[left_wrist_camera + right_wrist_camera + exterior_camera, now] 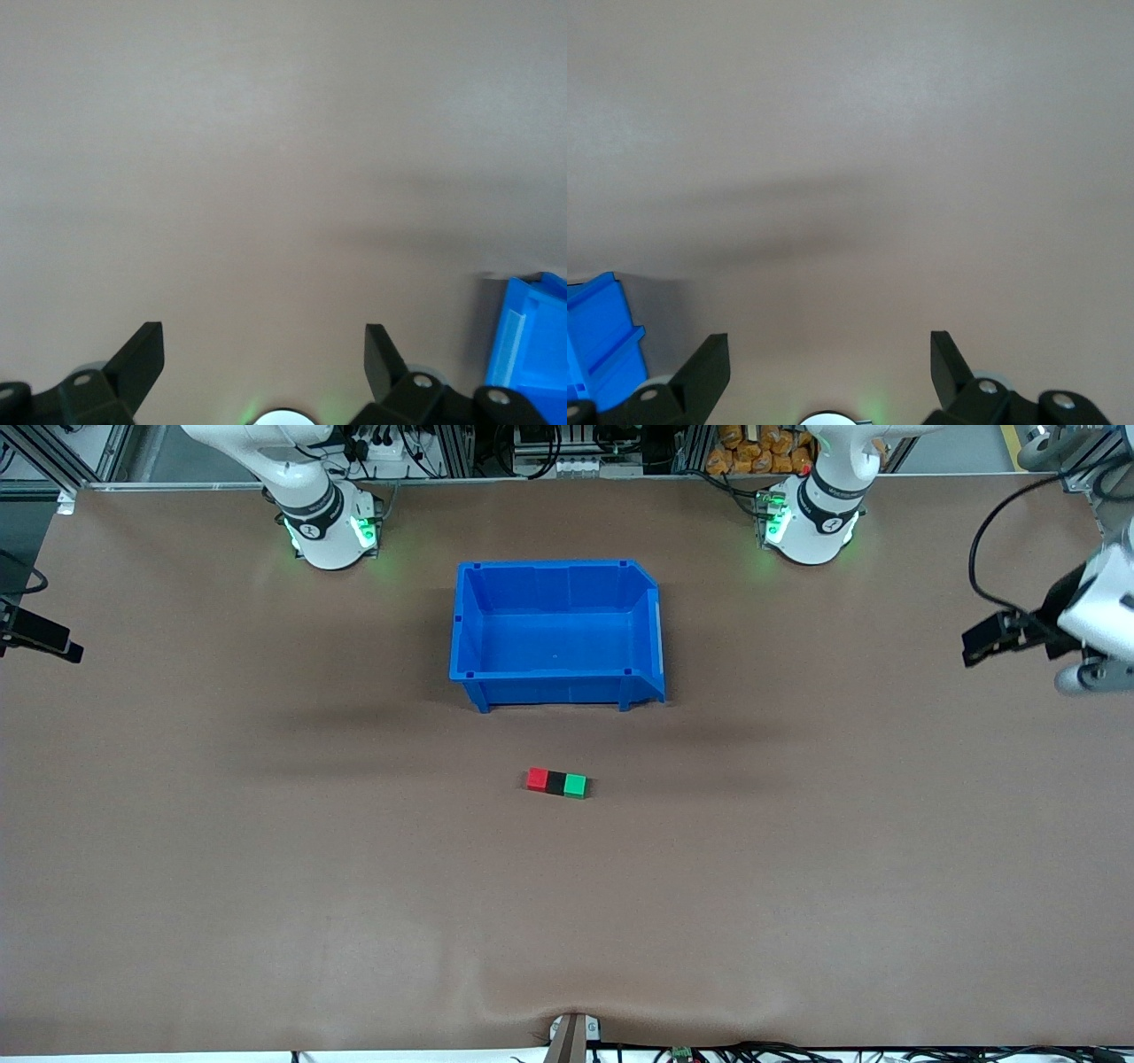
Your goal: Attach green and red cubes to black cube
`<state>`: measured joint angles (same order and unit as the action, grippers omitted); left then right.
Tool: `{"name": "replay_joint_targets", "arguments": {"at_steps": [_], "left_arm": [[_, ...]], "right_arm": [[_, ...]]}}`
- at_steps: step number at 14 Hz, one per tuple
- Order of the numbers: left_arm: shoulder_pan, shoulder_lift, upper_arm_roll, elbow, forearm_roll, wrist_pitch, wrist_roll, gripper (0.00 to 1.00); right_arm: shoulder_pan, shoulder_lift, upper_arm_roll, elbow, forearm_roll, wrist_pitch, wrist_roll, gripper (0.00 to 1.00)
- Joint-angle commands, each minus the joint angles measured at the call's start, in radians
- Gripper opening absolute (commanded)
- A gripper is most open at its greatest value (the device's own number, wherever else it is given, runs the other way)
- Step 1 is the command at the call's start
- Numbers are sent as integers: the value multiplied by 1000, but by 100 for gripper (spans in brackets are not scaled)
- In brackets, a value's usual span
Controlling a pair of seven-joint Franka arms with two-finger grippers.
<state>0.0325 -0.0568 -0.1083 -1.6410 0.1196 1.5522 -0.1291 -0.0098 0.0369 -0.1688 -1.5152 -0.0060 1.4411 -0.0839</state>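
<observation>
The red cube [537,779], black cube [555,782] and green cube [575,785] appear joined already. The left gripper [264,352] and right gripper [829,354] hang spread and empty over bare table, so probably nothing remains.

Left gripper [264,354] raised at left arm's end of table, fingers spread wide, empty. Right gripper [829,354] likewise at right arm's end.

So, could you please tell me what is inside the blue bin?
The blue bin holds nothing visible; its bare floor shows. Only the strip under its camera-side wall is hidden.
</observation>
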Motion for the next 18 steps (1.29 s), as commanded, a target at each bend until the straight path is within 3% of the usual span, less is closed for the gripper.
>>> {"name": "replay_joint_targets", "arguments": {"at_steps": [1, 4, 12, 18], "left_arm": [[10, -54, 13, -62, -17, 49, 25, 100], [13, 11, 12, 19, -15, 17, 25, 100], [12, 12, 6, 20, -18, 13, 95, 100], [-2, 17, 2, 38, -81, 14, 33, 100]], "right_arm": [[-21, 3, 15, 6, -8, 1, 12, 100], [-19, 3, 15, 6, -8, 1, 12, 100], [-21, 3, 15, 6, -8, 1, 12, 100], [-21, 3, 15, 6, -8, 1, 12, 100]]}}
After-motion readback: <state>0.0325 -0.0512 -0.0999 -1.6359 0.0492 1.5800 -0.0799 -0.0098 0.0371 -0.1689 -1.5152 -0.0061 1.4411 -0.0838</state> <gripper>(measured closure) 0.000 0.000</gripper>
